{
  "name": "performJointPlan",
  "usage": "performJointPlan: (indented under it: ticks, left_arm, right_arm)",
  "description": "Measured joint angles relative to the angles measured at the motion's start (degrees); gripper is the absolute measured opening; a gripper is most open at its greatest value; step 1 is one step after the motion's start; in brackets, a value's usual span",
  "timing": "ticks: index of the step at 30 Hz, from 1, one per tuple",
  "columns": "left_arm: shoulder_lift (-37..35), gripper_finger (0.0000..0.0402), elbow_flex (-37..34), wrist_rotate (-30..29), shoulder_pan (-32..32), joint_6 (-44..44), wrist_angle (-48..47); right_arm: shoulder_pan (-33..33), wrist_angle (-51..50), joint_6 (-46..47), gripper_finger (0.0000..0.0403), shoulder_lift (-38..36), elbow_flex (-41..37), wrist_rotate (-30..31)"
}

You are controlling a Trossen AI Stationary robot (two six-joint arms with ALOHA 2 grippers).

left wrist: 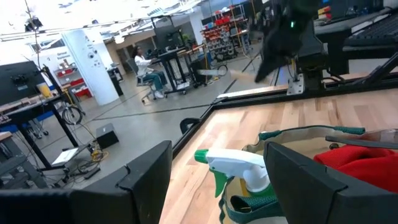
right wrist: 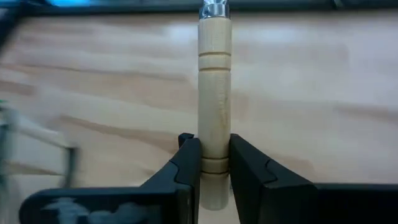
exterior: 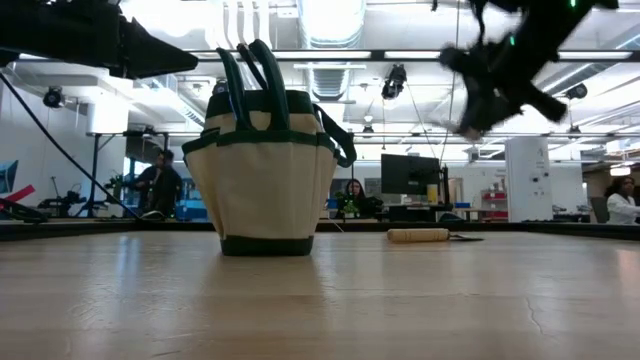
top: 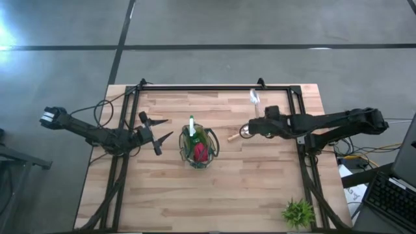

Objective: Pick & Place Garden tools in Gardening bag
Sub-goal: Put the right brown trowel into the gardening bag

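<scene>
The olive-tan gardening bag (top: 198,149) stands upright at the table's middle and also shows in the low view (exterior: 265,170). A green-and-white tool (top: 192,125) and a red piece (top: 200,153) stick out of it. My right gripper (top: 259,122) is right of the bag, shut on the wooden-handled pale trowel (top: 255,99). In the low view it (exterior: 478,110) is well above the table. Another wooden-handled tool (top: 233,136) lies flat on the table between bag and gripper. My left gripper (top: 158,132) is open and empty just left of the bag. My right gripper pinches the trowel's wooden handle (right wrist: 214,124) between its two fingers (right wrist: 189,165), at the grooved ring near the free end. The fingers come from above and lie across the handle. The pale blade (top: 255,98) points toward the table's far edge. The trowel appears lifted clear.
A small green leafy plant (top: 298,213) stands at the table's near right corner. A black frame (top: 214,87) runs along the far edge and down both sides. People sit at desks in the room beyond. Bare wood lies near the front edge (top: 208,201).
</scene>
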Motion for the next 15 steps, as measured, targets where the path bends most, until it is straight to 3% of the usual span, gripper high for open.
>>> performJointPlan:
  ticks: [9, 15]
  left_arm:
    - [0.0, 0.0254, 0.0, 1.5, 0.8, -5.6, 0.7]
    - [0.5, 0.0236, 2.7, 13.1, 5.6, -11.0, 1.4]
  right_arm:
    - [5.7, 7.5, -24.8, 0.0048, 2.7, 12.0, 1.9]
    - [9.5, 15.7, -39.6, 0.0048, 8.5, 17.4, 1.8]
